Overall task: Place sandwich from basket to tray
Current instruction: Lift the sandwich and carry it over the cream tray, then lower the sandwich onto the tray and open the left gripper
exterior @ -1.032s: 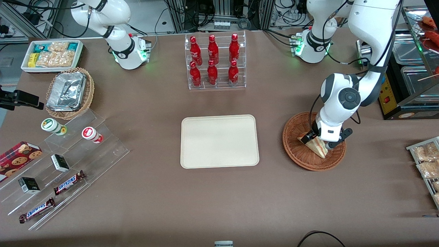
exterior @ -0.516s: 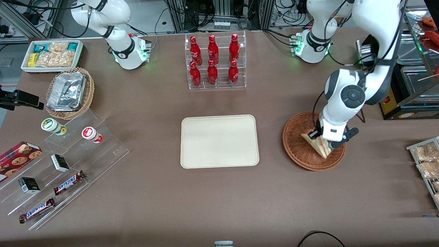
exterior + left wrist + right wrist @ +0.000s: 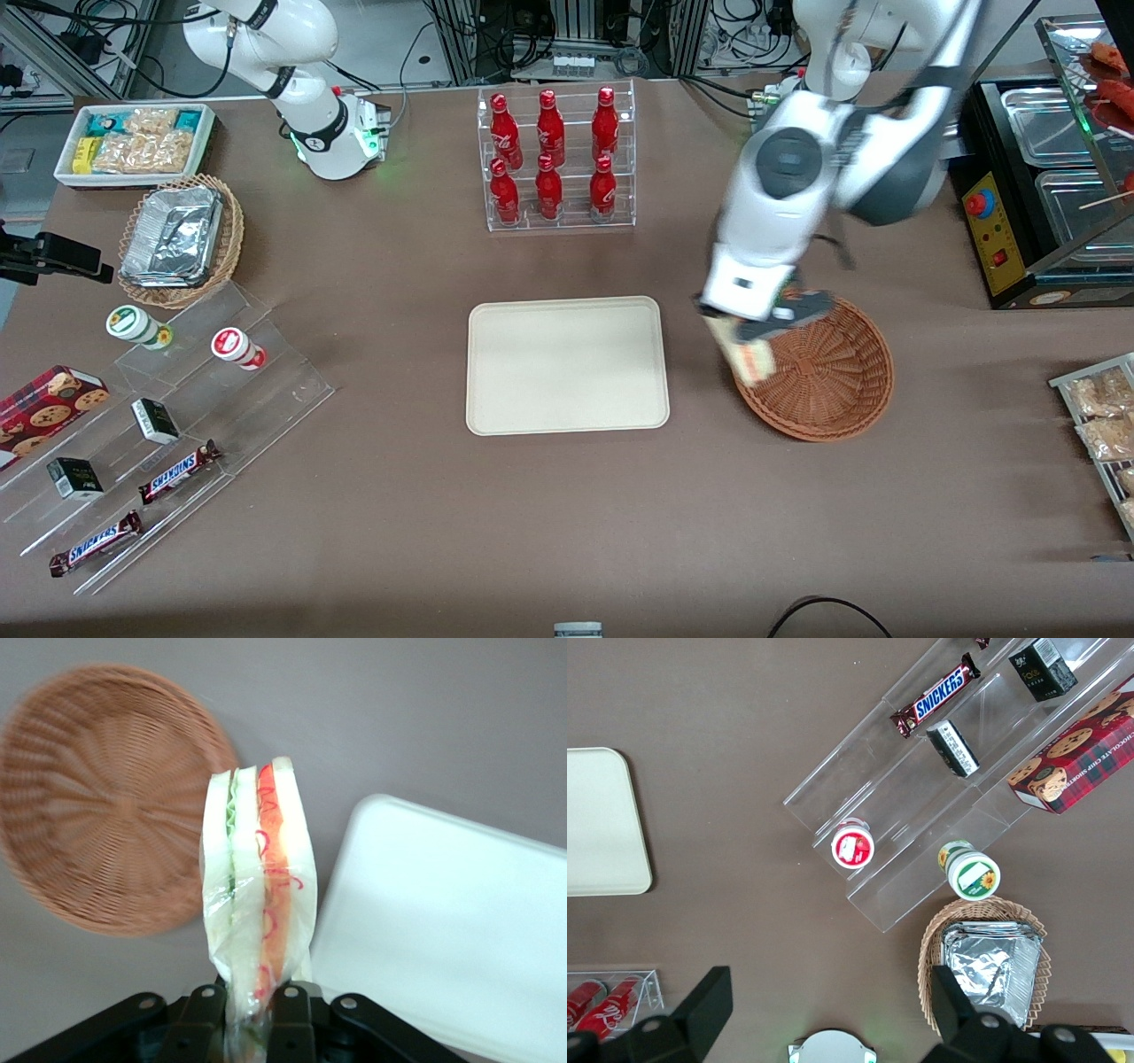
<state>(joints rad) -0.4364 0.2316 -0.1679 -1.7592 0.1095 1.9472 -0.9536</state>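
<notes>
My left gripper (image 3: 751, 330) is shut on the sandwich (image 3: 749, 354), a plastic-wrapped wedge of white bread with red and green filling (image 3: 257, 895). It hangs in the air above the rim of the reddish-brown wicker basket (image 3: 828, 377), on the edge nearest the cream tray (image 3: 567, 365). The black fingers (image 3: 292, 1028) pinch the wedge at its narrow end. The basket (image 3: 89, 842) holds nothing now. The tray (image 3: 452, 921) lies flat and bare beside the basket, toward the parked arm's end.
A clear rack of red bottles (image 3: 554, 159) stands farther from the front camera than the tray. Toward the parked arm's end are a tan basket of foil containers (image 3: 177, 239), a white snack bin (image 3: 133, 142) and clear steps with candy bars (image 3: 177, 470). A metal warmer (image 3: 1054, 177) stands near the basket.
The gripper has lifted the sandwich out of the basket's middle and carried it toward the tray, reaching the basket's rim. The arm has swung over with it.
</notes>
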